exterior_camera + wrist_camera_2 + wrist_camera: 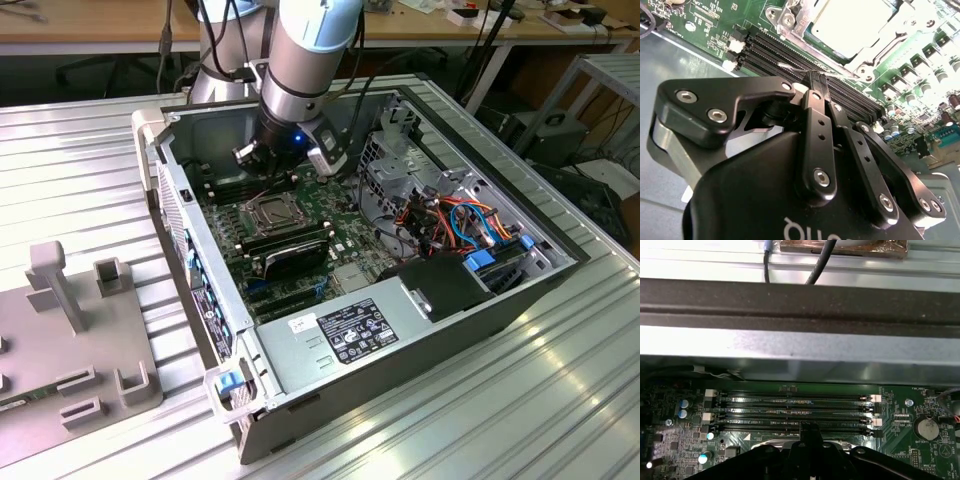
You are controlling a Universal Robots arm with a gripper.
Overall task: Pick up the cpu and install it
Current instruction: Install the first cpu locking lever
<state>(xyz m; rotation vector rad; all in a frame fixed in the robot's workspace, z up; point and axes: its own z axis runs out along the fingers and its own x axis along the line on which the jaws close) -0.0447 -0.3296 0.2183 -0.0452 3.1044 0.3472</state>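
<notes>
The cpu [852, 22] shows its pale grey metallic face inside the square metal-framed socket [268, 210] of the green board. My gripper [816, 79] is shut with nothing visible between its black fingers [815, 130]. Its tips hover just over the long black memory slots [775, 52], one step away from the socket's edge. In the first wrist view the gripper [809, 429] points at those slots [795, 412], with the socket's frame [775, 444] peeking out beside the fingers. In the exterior view the gripper [284, 176] reaches down into the open computer case.
The case's metal wall [790, 347] rises close behind the slots. A black block [290, 250] sits beside the socket, a power supply [350, 330] fills the near corner, and coloured cables [460, 220] crowd the exterior view's right. A grey fixture [70, 330] stands outside the case.
</notes>
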